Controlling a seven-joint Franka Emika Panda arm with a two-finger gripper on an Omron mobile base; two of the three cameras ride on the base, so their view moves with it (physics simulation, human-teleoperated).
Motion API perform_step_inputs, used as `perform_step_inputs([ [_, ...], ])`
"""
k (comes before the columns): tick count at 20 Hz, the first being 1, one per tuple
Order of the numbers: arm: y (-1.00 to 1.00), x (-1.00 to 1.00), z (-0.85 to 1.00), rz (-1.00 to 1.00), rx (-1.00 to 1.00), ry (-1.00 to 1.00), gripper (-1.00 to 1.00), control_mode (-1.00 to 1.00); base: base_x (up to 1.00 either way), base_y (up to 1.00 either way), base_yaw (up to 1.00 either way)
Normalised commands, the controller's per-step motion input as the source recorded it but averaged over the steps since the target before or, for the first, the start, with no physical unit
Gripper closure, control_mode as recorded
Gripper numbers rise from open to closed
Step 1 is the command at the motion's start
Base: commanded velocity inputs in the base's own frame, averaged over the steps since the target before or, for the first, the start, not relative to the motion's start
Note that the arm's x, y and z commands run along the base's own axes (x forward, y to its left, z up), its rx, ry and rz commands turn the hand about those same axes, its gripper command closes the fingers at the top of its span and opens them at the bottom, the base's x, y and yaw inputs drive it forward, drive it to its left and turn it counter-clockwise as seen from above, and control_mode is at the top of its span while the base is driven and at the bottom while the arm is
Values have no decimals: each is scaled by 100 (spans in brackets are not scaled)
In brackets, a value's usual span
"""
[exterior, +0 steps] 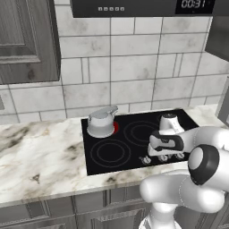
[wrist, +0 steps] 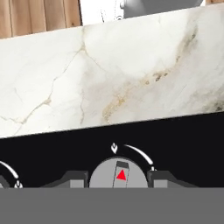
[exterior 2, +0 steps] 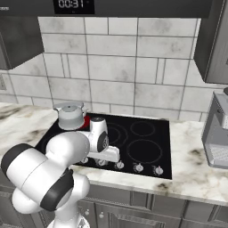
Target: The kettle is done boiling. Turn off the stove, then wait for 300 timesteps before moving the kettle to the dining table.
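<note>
Gripper (wrist: 117,181) at bottom centre of hand view, fingers (wrist: 72,179) spread, straddling stove (exterior: 134,138) knob (wrist: 117,175); no contact confirmed. Kettle (exterior: 102,121) left of frame, burner glowing red.

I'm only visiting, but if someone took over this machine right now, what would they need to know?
Gripper: low at the stove's front edge, one finger on each side of a silver knob; grip unclear.
Kettle: on the stove's back-left burner, which glows red, so the heat is on.
Done: reached the knob.
Left: turn it off, wait, carry the kettle to the dining table.
</note>
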Motion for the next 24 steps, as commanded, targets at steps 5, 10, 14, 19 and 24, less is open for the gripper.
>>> perform_step_inputs([
  [5, 0, -12, -15, -20, 0, -1, 100, -100, 0, 0, 0],
  [10, 1, -18, -14, -23, 2, -6, 100, -100, 0, 0, 0],
  [14, 0, -19, -9, -24, 2, -7, 100, -100, 0, 0, 0],
  [19, 0, -17, -4, -24, 2, -4, 100, -100, 0, 0, 0],
  [24, 2, -12, -4, -26, 0, 0, 100, -100, 0, 0, 0],
])
